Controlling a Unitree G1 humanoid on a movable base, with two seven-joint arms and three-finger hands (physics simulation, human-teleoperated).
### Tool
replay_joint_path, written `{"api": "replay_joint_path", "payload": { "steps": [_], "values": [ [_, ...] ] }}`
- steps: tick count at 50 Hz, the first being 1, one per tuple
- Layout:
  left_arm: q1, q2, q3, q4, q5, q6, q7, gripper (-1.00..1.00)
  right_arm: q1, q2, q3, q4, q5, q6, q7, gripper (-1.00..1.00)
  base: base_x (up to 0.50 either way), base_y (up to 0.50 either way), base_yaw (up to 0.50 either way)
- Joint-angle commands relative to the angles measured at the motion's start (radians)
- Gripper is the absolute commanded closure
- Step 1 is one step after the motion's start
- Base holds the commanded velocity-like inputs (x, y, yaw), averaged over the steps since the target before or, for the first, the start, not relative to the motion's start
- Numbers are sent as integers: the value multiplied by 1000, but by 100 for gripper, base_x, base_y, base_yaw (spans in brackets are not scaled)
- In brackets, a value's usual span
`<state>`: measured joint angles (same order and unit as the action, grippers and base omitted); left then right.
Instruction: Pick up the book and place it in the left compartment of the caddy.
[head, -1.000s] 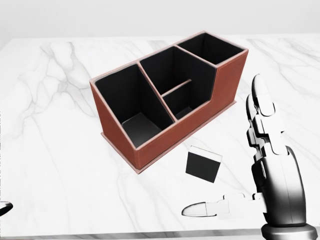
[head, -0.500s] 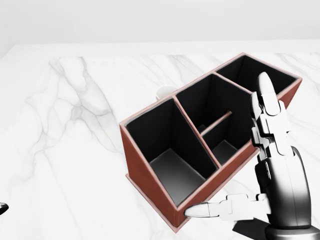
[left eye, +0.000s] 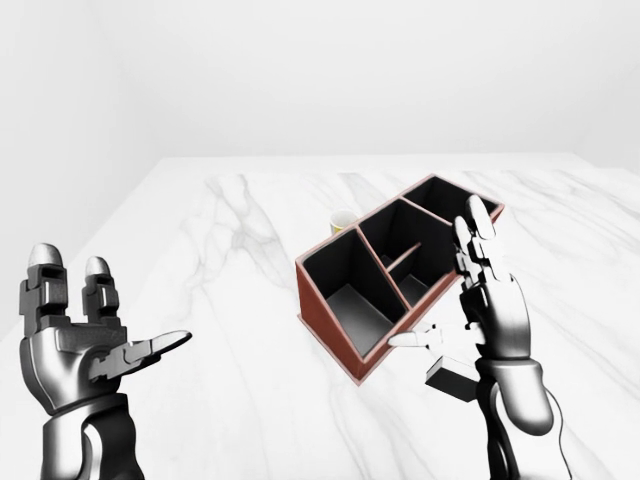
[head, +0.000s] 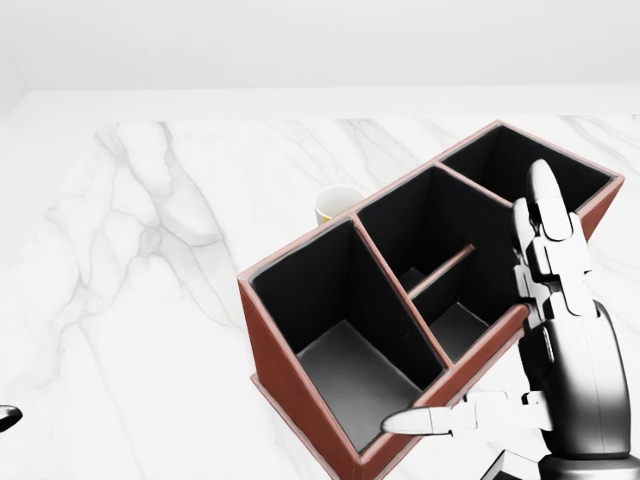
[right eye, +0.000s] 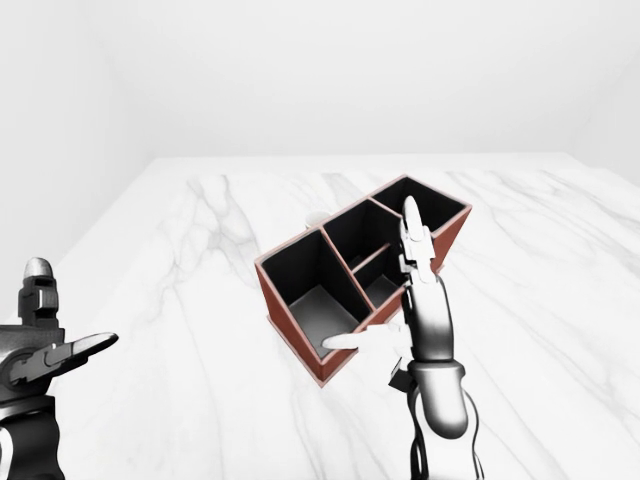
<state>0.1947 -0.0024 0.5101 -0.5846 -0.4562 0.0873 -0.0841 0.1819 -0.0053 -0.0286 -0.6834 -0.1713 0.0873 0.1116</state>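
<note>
A plain white room holds a white marble table (left eye: 230, 300), veined in grey, that fills most of each view. On it, right of centre, sits the brown caddy (head: 275, 345) with black-lined compartments, set at a slant; its left compartment (head: 335, 320) is the big one nearest the view's lower left and looks empty. The right hand (left eye: 480, 320) stands upright just beside the caddy's lower-right wall, fingers straight up and thumb stretched out to the left, open and gripping nothing. The left hand (left eye: 85, 345) hangs well apart at the left-eye view's lower left, palm facing away, fingers spread, also empty. The book (left eye: 452, 378), a small dark slab with a pale edge, lies on the table just below the right hand, near the caddy's lower-right wall and partly hidden by the wrist. A small pale cup (head: 338, 205) with a yellowish rim peeks from beyond the caddy's upper wall. By my judgement the reach for the book is the step in hand, with nothing lifted yet; next the right hand needs to drop, turn palm-down and close on the book's edges. No brand, label or writing is readable anywhere.
</note>
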Motion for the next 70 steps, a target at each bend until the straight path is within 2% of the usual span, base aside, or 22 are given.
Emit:
{"api": "replay_joint_path", "payload": {
  "steps": [1,9,14,19,27,39,45,56,63,70],
  "values": [
    [3,-2,-4,-6,2,0,1,-100,6,0,-41,-3,31,0,2,-100,0,0,0],
    [6,-3,3,-8,-1,0,-5,-100,26,-13,-74,-81,-23,0,58,-100,0,0,0],
    [6,-5,0,-9,0,0,-5,-100,73,7,-123,-180,-34,0,121,-100,0,0,0],
    [6,-6,-8,-5,7,0,-9,-100,109,7,-132,-224,-81,0,199,-100,0,0,0],
    [5,-5,-9,2,7,0,-10,-100,165,3,-117,-244,-208,0,311,-100,0,0,0],
    [1,1,-12,16,6,0,-11,-100,219,38,-190,-210,-311,0,447,-100,0,0,0],
    [-1,2,-12,6,6,0,-8,-100,236,76,-239,-196,-334,0,508,-100,0,0,0],
    [3,-1,-5,-7,2,0,-15,-100,253,99,-272,-161,-453,0,587,-100,0,0,0],
    [0,2,-2,-14,-2,0,-11,-100,288,104,-273,-116,-521,0,587,-100,0,0,0],
    [3,-1,-4,4,3,0,-18,-100,295,131,-314,-85,-572,0,587,-100,0,0,0]
  ]
}}
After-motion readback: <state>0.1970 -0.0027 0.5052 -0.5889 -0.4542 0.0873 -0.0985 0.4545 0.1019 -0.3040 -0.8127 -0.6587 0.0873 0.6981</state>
